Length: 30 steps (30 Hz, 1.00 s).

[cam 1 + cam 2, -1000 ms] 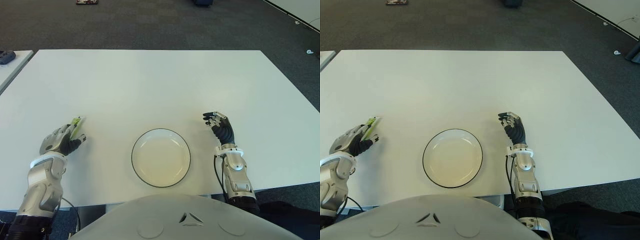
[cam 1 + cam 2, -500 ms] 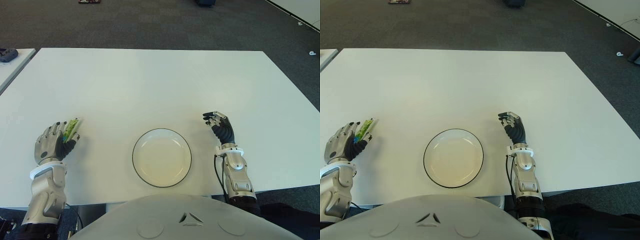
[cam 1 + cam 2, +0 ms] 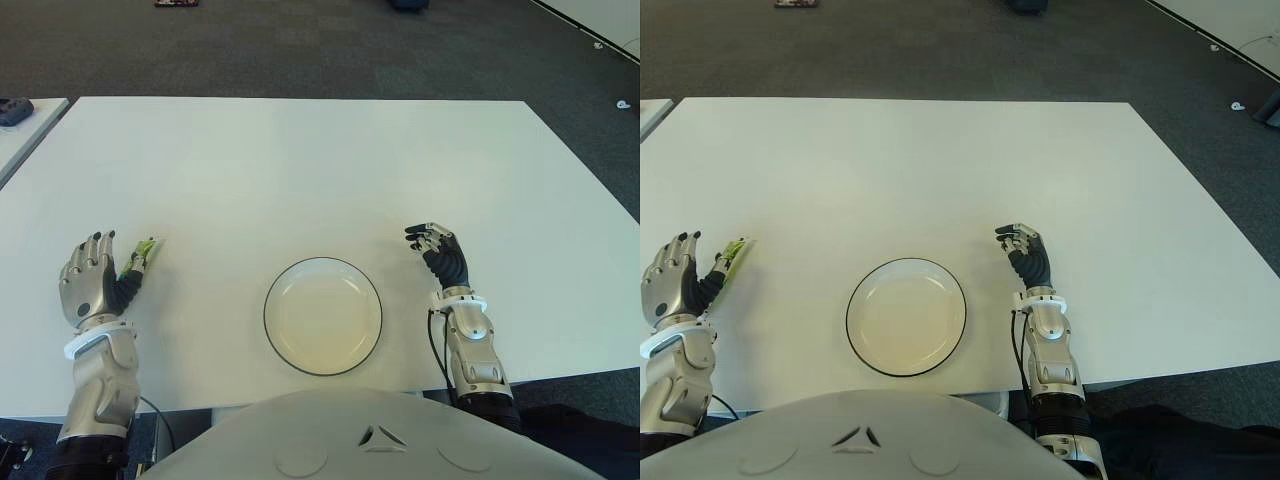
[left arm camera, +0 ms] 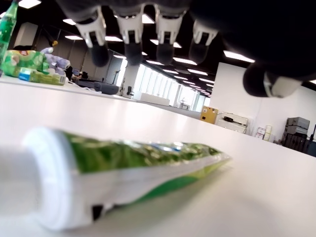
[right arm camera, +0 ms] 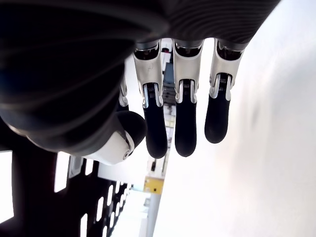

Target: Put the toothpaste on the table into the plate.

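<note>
Toothpaste (image 3: 141, 257) beside spread left hand (image 3: 90, 280)

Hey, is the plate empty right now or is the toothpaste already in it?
Empty. The plate holds nothing; the toothpaste lies flat on the table beside the open left hand.

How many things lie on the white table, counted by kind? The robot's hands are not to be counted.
Toothpaste tube: 1
Plate: 1
Total: 2

Toothpaste (image 3: 140, 257) on table (image 3: 300, 170) left of plate (image 3: 322, 315), left hand (image 3: 90, 282) beside it
</note>
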Available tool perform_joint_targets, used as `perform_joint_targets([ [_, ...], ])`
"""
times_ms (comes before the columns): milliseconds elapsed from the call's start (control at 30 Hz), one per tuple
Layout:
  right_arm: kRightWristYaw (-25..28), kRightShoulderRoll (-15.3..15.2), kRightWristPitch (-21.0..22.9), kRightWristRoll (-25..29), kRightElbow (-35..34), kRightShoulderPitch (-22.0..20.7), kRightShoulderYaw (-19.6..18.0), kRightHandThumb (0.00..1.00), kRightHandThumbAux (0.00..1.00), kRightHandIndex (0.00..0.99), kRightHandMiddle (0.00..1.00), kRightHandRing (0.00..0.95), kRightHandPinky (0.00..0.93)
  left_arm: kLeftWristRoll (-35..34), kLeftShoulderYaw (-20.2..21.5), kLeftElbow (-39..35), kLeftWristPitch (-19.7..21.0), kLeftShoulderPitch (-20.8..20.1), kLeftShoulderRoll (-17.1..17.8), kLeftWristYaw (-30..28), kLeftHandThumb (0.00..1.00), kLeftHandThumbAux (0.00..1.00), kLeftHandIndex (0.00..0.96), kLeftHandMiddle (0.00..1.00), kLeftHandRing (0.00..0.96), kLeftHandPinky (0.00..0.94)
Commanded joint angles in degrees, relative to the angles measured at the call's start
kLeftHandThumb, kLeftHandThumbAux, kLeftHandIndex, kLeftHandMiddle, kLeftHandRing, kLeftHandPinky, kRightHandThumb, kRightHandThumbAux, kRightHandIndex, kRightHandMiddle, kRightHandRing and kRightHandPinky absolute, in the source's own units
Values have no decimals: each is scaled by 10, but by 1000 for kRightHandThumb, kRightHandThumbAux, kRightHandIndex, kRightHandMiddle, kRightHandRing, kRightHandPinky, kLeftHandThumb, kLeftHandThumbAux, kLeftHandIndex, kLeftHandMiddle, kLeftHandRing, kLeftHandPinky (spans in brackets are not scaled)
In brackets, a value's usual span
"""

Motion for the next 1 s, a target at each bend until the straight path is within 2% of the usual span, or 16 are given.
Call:
perform_joint_targets([
  [33, 1, 3, 14, 2, -2, 0, 3, 690, 729, 422, 395, 365, 357, -11, -2, 12, -6, -6, -1, 3, 576, 184, 0, 0, 0, 10],
  [500, -5, 4, 29, -2, -13, 5, 3, 689, 730, 421, 392, 357, 353, -9, -13, 3, 22, -7, 1, -33, 577, 178, 0, 0, 0, 0],
  [733, -6, 4, 33, -3, -16, 5, 4, 687, 731, 419, 390, 359, 362, 1, -24, -3, 51, -9, 7, -70, 561, 165, 0, 0, 0, 0],
  [1000, -7, 3, 32, -3, -16, 5, 3, 688, 730, 421, 394, 360, 362, 19, -50, -49, 85, 14, 26, -144, 545, 155, 0, 0, 0, 0],
])
